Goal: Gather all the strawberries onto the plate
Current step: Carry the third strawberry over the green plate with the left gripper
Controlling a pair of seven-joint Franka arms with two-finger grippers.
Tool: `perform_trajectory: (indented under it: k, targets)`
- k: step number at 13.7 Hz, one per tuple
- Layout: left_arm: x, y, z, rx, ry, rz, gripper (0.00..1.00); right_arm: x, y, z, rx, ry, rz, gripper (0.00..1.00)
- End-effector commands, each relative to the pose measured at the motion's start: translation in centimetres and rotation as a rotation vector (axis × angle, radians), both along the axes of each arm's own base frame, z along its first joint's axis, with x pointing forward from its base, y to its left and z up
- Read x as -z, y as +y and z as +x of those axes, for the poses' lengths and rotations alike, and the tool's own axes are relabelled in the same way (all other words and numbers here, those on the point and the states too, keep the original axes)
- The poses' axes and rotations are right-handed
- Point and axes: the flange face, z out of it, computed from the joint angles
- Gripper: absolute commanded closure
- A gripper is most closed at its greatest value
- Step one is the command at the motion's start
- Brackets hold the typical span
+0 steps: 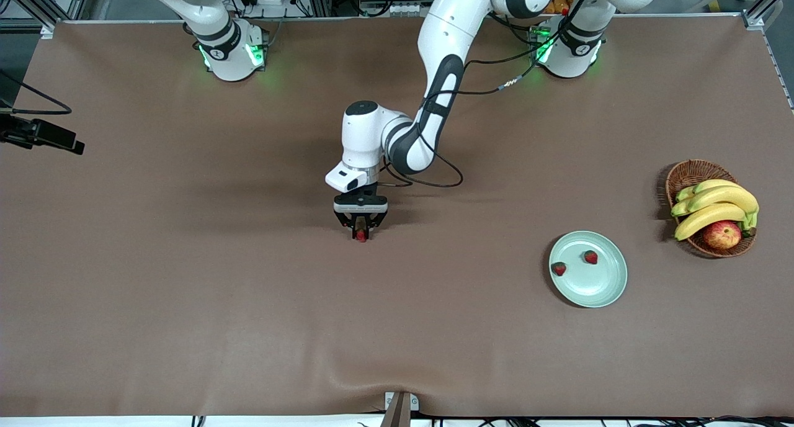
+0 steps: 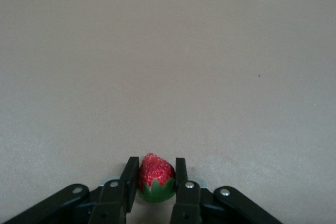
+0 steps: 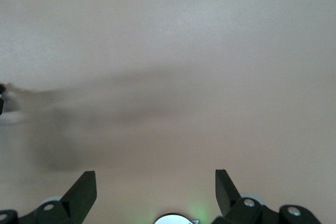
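My left gripper (image 1: 361, 231) is down at the middle of the table, shut on a strawberry (image 1: 361, 235). In the left wrist view the gripper (image 2: 155, 169) has a finger on each side of the red berry (image 2: 156, 177), whose green cap faces the camera. Two more strawberries (image 1: 559, 269) (image 1: 590, 257) lie on the pale mint-green plate (image 1: 598, 285), which sits toward the left arm's end of the table. My right gripper (image 3: 155, 178) is open and empty over bare table. It shows at the left edge of the front view.
A brown wicker basket (image 1: 691, 169) with bananas (image 1: 713, 206) and a red-yellow apple (image 1: 722, 234) stands beside the plate, closer to the left arm's end of the table. My black right gripper (image 1: 43, 135) sticks in at the right arm's end.
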Motion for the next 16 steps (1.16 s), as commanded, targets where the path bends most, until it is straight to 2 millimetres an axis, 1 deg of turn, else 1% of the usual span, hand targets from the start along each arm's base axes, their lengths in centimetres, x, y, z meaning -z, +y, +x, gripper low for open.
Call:
perform_trajectory:
  k: [1, 2, 3, 4, 5, 6, 7, 10, 11, 12, 14, 16]
  targets:
    - [-0.8, -0.4, 0.3, -0.046, -0.027, -0.047, 1.0, -0.3, -0.2, -0.9, -0.014, -0.002, -0.014, 0.0]
    - [-1.4, -0.4, 0.4, -0.061, -0.026, -0.061, 1.0, -0.4, -0.1, -0.9, -0.016, -0.004, -0.014, 0.0]
    - [-3.1, -0.4, 0.8, -0.081, -0.025, -0.086, 1.0, -0.4, -0.1, -0.9, -0.014, -0.003, -0.016, 0.0]
    - [-4.5, 0.2, 1.7, -0.125, -0.015, -0.104, 1.0, -0.4, -0.1, -0.9, -0.014, -0.003, -0.014, 0.0]
    - [-7.3, 2.1, 4.4, -0.205, 0.0, -0.146, 1.0, -0.4, -0.1, -0.9, -0.014, -0.005, -0.016, 0.0]
    - [-9.4, 4.1, 6.7, -0.266, 0.019, -0.173, 1.0, -0.4, 0.0, -0.8, -0.016, -0.003, -0.014, 0.0]
    - [-11.1, 6.2, 9.0, -0.326, 0.032, -0.195, 1.0, -0.4, 0.2, -0.9, -0.019, -0.005, -0.014, 0.0]
    - [-14.5, 13.4, 15.3, -0.497, 0.067, -0.22, 1.0, -0.6, 0.2, -0.9, -0.022, -0.008, -0.016, 0.0]
    - [-14.8, 15.8, 16.9, -0.547, 0.081, -0.206, 1.0, -0.7, 0.3, -0.8, -0.022, -0.011, -0.015, 0.0]
    - [-15.0, 17.8, 18.1, -0.588, 0.092, -0.196, 1.0, -0.8, 0.3, -0.8, -0.024, -0.013, -0.015, 0.0]
    - [-14.4, 20.5, 19.3, -0.652, 0.126, -0.154, 1.0, -0.7, 0.3, -0.8, -0.024, -0.011, -0.015, 0.0]
    - [-13.7, 24.5, 21.1, -0.741, 0.164, -0.11, 1.0, -0.8, 0.4, -0.8, -0.021, -0.013, -0.009, 0.0]
